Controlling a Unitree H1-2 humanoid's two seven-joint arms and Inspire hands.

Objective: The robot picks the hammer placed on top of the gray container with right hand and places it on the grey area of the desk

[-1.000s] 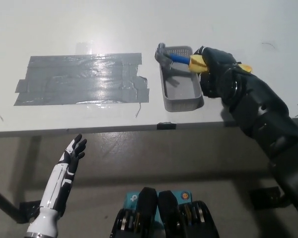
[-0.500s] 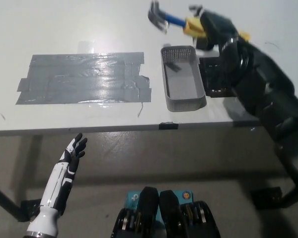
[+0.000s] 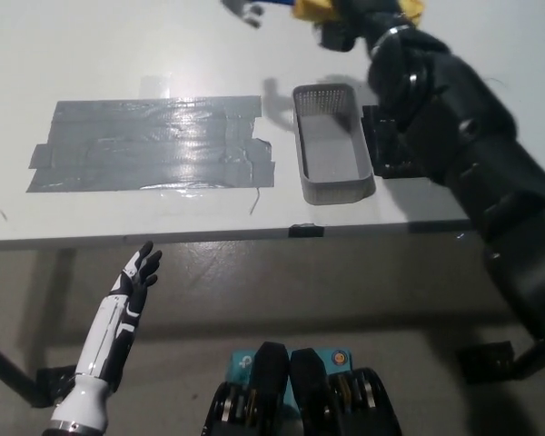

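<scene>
Right hand (image 3: 363,16) at twelve o'clock is closed round the yellow grip of the hammer (image 3: 295,9), carried high above the gray container (image 3: 331,145) (head nearly out of frame). Risk: the hammer swinging or slipping before reaching the grey tape patch (image 3: 150,145) at nine o'clock. Left hand (image 3: 136,277) rests low, fingers spread. No legible writing.

Glossy wrinkled grey tape (image 3: 150,145), perforated plastic-looking container (image 3: 331,145), smooth white desk (image 3: 118,45)
</scene>
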